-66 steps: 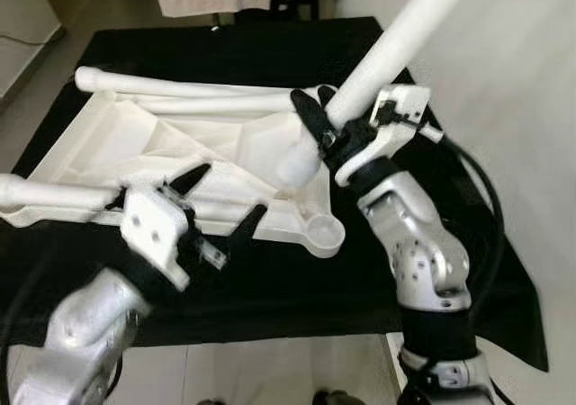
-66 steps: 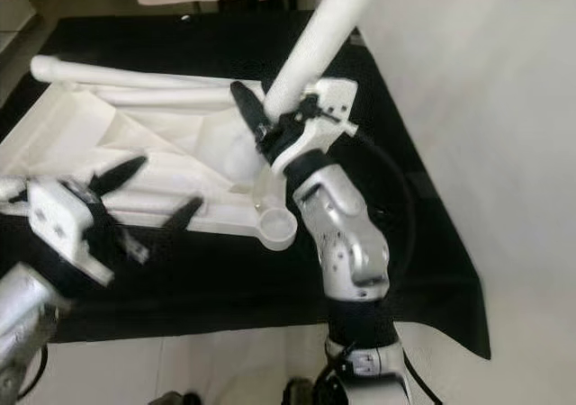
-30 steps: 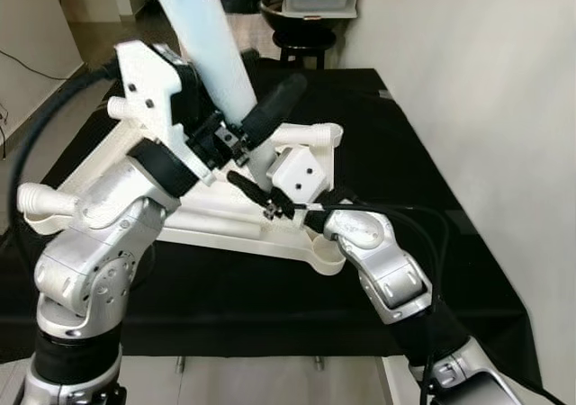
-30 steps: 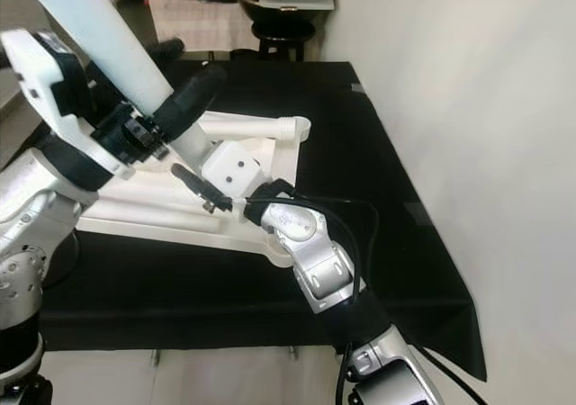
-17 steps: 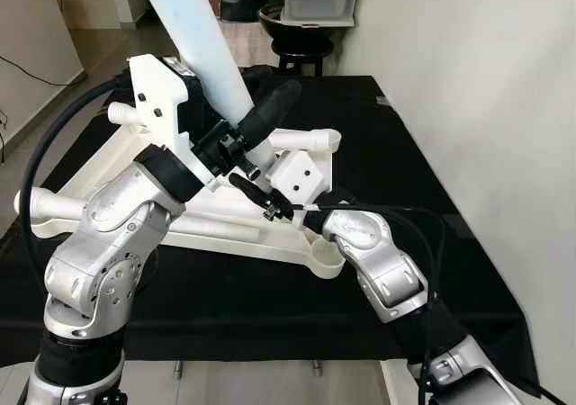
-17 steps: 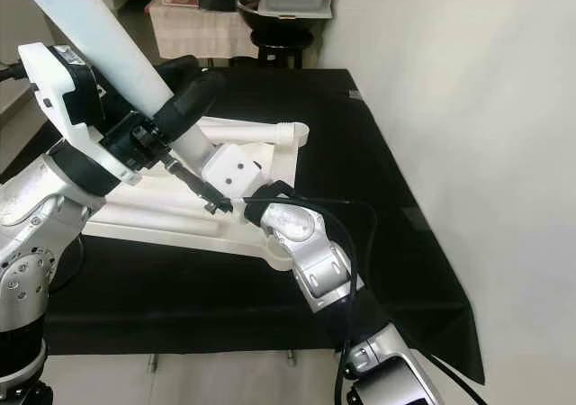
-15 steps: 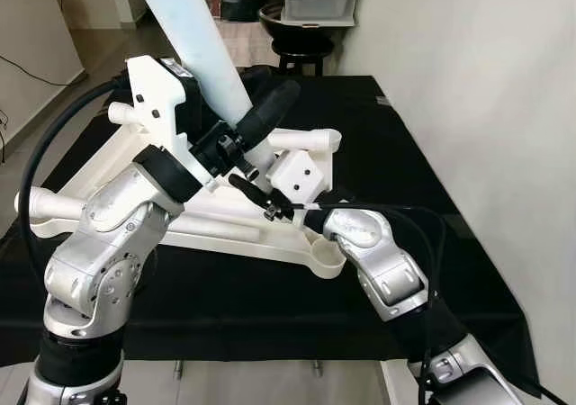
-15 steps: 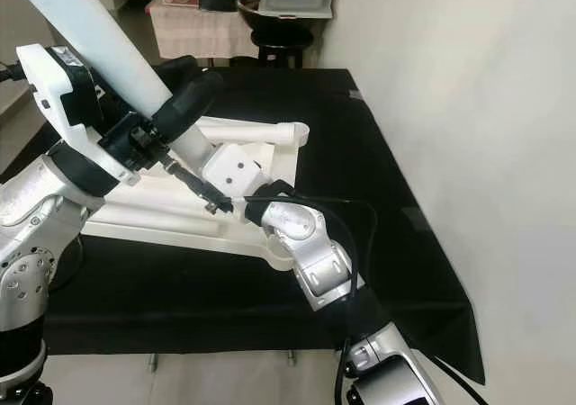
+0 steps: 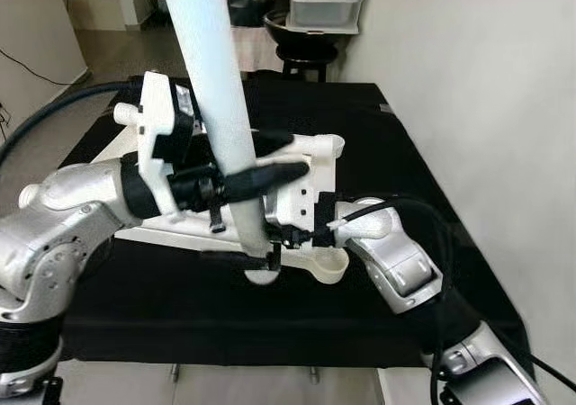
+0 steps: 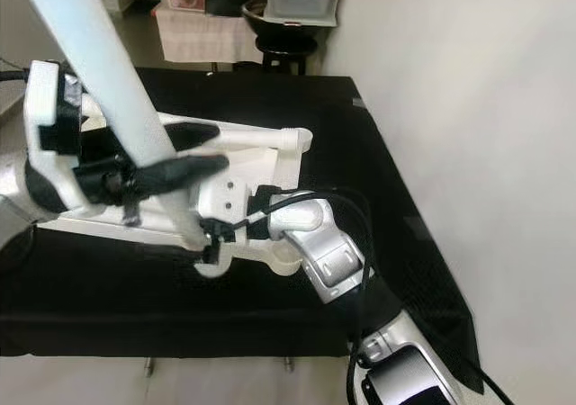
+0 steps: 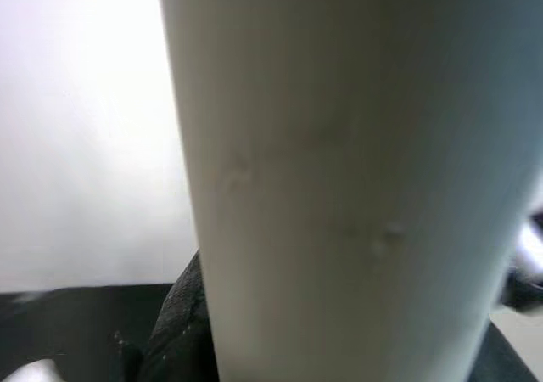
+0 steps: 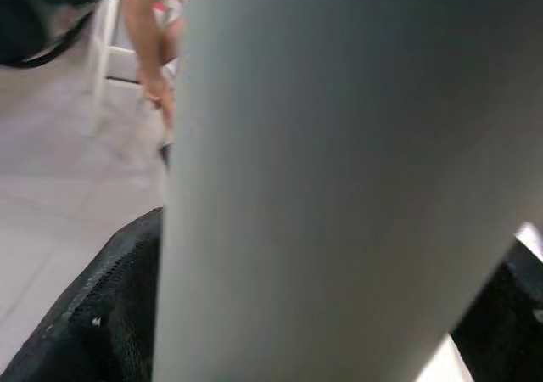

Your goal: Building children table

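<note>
Right, I'm mid-assembly here: the white table top (image 9: 166, 166) lies upside down on the black cloth (image 9: 409, 166), and I judge the other legs are not yet fitted, lying loose and roughly flat across it. The near corner socket (image 9: 326, 263) is a bare ring, so that one is not yet filled. The leg I'm working (image 9: 216, 90) is a long white tube, long axis nearly upright, leaning a little so its top runs up and away out of frame while its rounded lower end hangs just off the near edge of the table top, beside that bare socket rather than in it. My left gripper (image 9: 247, 184) is clamped round the tube at mid-height, black fingers (image 9: 270, 173) wrapped on either side. My right gripper (image 9: 270, 247) is down by the tube's lower end, but whether it's pinching or loose I cannot tell. Both wrist cameras are pressed up against the tube (image 11: 339, 187). By my reckoning, what's left is seating this leg, then any remaining corner.
</note>
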`<state>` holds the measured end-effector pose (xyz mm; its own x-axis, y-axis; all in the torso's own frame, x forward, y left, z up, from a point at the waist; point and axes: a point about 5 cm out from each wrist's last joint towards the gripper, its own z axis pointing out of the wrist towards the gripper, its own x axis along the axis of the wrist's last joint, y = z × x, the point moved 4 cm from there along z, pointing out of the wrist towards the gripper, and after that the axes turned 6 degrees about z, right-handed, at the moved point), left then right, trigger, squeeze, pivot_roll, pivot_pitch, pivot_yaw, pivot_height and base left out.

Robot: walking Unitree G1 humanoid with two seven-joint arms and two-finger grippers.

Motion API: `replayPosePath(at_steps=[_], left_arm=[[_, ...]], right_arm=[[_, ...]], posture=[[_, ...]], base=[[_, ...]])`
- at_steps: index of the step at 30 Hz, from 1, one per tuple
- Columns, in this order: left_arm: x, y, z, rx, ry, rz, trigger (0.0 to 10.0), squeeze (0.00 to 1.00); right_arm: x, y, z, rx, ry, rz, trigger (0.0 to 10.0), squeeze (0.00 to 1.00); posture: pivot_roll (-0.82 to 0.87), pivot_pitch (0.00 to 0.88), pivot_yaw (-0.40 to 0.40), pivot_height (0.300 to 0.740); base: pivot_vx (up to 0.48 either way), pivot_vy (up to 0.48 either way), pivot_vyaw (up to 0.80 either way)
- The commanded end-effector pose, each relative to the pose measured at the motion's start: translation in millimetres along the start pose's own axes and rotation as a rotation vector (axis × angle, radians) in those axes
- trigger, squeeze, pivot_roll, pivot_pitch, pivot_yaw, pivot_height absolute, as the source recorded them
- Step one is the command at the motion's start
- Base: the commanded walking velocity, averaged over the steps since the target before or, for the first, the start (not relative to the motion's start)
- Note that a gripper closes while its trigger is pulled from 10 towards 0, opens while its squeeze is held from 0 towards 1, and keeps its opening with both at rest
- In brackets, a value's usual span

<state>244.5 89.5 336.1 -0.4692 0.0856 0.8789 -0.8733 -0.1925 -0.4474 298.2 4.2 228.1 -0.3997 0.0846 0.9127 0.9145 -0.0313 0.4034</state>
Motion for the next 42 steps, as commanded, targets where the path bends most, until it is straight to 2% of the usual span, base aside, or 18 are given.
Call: replayPosePath(at_steps=[1,5,6,7,8,9,14,19,25,26,27,31,32,36,38,40,41,42], left_arm=[[6,8.7,6.3,-0.081,0.028,-0.009,0.0,0.0],[8,15.2,12.9,-0.188,0.03,-0.006,0.0,0.0],[8,15.2,12.9,-0.188,0.03,-0.006,0.0,0.0],[7,17.0,14.1,-0.212,0.029,-0.007,0.0,0.0],[7,17.0,14.1,-0.212,0.029,-0.007,0.0,0.0],[6,18.5,14.7,-0.236,0.026,-0.009,0.0,0.0],[6,20.7,15.8,-0.281,0.017,-0.01,0.0,0.0],[6,20.3,15.7,-0.307,0.013,-0.015,0.0,0.0],[6,13.9,17.1,-0.277,0.029,-0.003,0.0,0.0],[6,6.1,18.8,-0.224,0.045,-0.001,1.7,0.0],[6,-4.7,20.1,-0.145,0.057,0.014,10.0,1.0],[7,-19.4,19.3,-0.038,0.076,0.021,10.0,1.0],[10,-37.9,8.2,0.114,0.107,0.034,10.0,1.0],[11,-44.0,2.9,0.168,0.119,0.037,10.0,1.0],[11,-55.7,-15.9,0.296,0.126,0.043,10.0,1.0],[11,-55.7,-15.9,0.296,0.126,0.043,10.0,1.0],[11,-63.2,-35.9,0.419,0.115,0.071,10.0,1.0],[11,-63.2,-35.9,0.419,0.115,0.071,10.0,1.0]], right_arm=[[-1,-5.4,7.5,0.049,-0.012,0.012,10.0,0.0],[2,-16.0,14.6,0.11,0.029,0.132,10.0,0.0],[2,-16.0,14.6,0.11,0.029,0.132,10.0,0.0],[3,-19.3,16.9,0.123,0.039,0.166,7.6,0.0],[3,-19.3,16.9,0.123,0.039,0.166,7.6,0.0],[2,-22.8,18.5,0.137,0.04,0.194,0.0,0.0],[-2,-28.1,20.6,0.154,0.037,0.239,0.0,0.0],[-8,-24.2,19.9,0.134,0.014,0.251,0.0,0.0],[-10,-19.1,20.5,0.094,0.007,0.263,0.0,0.0],[-11,-15.9,20.6,0.07,0.003,0.267,0.0,0.0],[-12,-9.2,20.3,0.027,0.001,0.271,0.0,0.0],[-13,2.0,18.9,-0.044,0.006,0.273,0.0,0.0],[-11,21.5,14.2,-0.159,0.024,0.279,0.0,0.0],[-11,28.5,11.9,-0.202,0.031,0.282,0.0,0.0],[-11,43.9,3.6,-0.297,0.051,0.288,0.0,0.0],[-11,43.9,3.6,-0.297,0.051,0.288,0.0,0.0],[-14,62.5,-7.4,-0.43,0.055,0.298,0.0,0.0],[-14,62.5,-7.4,-0.43,0.055,0.298,0.0,0.0]], posture=[[-0.11,0.002,-0.078,0.74],[-0.12,0.006,-0.083,0.74],[-0.12,0.006,-0.083,0.74],[-0.12,0.006,-0.083,0.74],[-0.12,0.006,-0.083,0.74],[-0.13,0.006,-0.083,0.74],[-0.13,0.004,-0.083,0.74],[-0.13,0.004,-0.08,0.74],[-0.14,0.002,-0.08,0.74],[-0.14,0.0,-0.081,0.74],[-0.14,0.0,-0.085,0.74],[-0.14,0.0,-0.086,0.74],[-0.14,0.0,-0.085,0.74],[-0.14,0.0,-0.085,0.74],[-0.14,0.006,-0.089,0.74],[-0.14,0.006,-0.089,0.74],[-0.14,0.015,-0.083,0.74],[-0.14,0.015,-0.083,0.74]], base=[[0.0,0.0,0.0],[0.0,0.0,0.0],[0.0,0.0,0.0],[0.0,0.0,0.0],[0.0,0.0,0.0],[0.0,0.0,0.0],[0.0,0.0,0.0],[0.0,0.0,0.0],[0.0,0.0,0.0],[0.0,0.0,0.0],[0.0,0.0,0.0],[0.0,0.0,0.0],[0.0,0.0,0.0],[0.0,0.0,0.0],[0.0,0.0,0.0],[0.0,0.0,0.0],[0.0,0.0,0.0],[0.0,0.0,0.0]])
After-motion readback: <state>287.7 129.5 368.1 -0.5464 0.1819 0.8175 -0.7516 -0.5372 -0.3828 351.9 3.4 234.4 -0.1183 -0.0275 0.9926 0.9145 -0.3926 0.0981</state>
